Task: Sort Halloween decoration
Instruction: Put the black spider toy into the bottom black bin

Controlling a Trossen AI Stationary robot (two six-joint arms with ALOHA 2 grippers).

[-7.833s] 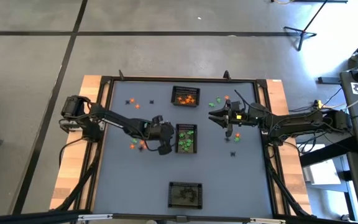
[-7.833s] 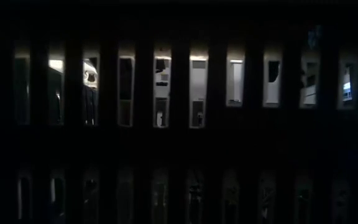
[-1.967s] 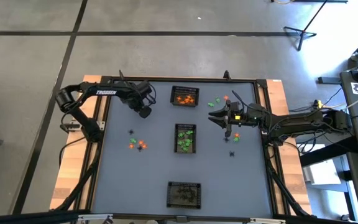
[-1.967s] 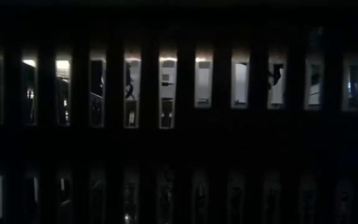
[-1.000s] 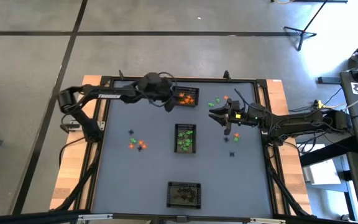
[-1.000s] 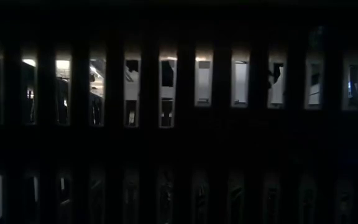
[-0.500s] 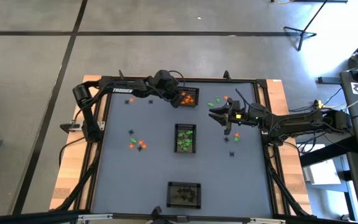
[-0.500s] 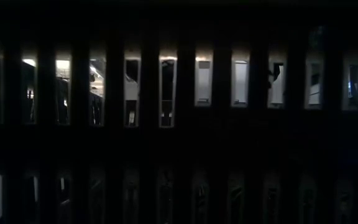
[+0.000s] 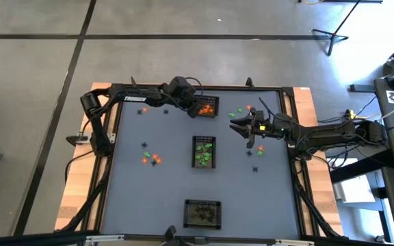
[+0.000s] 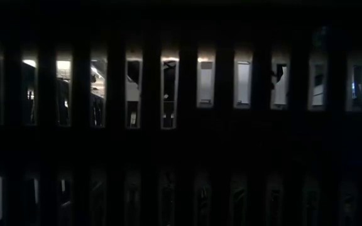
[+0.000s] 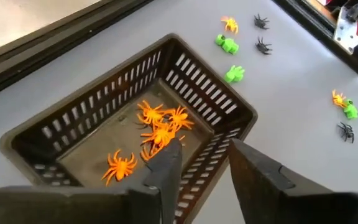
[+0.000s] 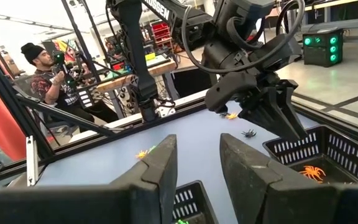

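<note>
Since the earlier frames, the left arm has swung from the middle of the table to its far edge, and the left tool now hangs over the near wall of the orange basket, fingers parted and empty. Orange spiders lie clustered on that basket's floor just past the fingertips, which suggests a piece has just been let go there by colour. Unsorted Halloween decoration is scattered on the grey table: green and orange pieces and black spiders near the right tool, and a small orange and green group on the left half. Green pieces fill the centre basket; a third basket sits near the front edge, its contents too dark to tell. The right tool waits above the table beside the loose pieces, fingers apart and holding nothing. A person shows beyond the table in the right wrist view. The low view is blocked by dark slats. Judged, sorting is partly done.
</note>
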